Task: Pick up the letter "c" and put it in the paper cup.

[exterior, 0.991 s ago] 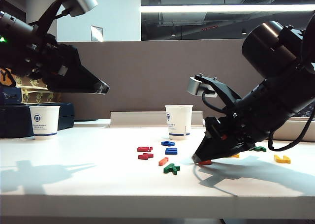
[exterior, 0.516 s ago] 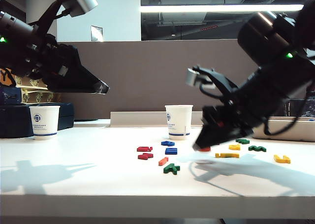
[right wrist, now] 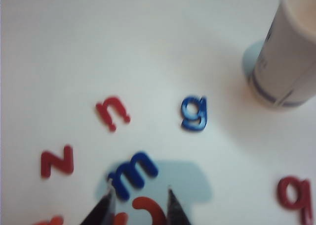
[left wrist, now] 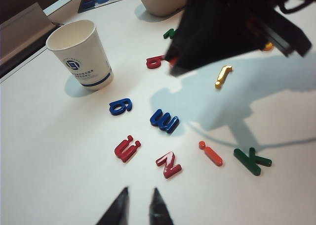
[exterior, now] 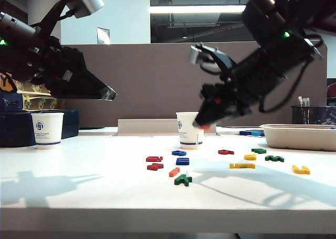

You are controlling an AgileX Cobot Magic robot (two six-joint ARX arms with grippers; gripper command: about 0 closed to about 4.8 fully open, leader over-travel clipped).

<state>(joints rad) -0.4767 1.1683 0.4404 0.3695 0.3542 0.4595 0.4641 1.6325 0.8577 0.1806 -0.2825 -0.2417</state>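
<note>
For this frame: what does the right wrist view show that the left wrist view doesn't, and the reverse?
Only the right wrist view shows the letter "c" pinched between the right gripper fingertips, lifted above the table.

Only the left wrist view shows the left gripper, holding nothing, the green k, the orange-red i and the tray.

Both show the paper cup, the blue g and the blue m.
</note>
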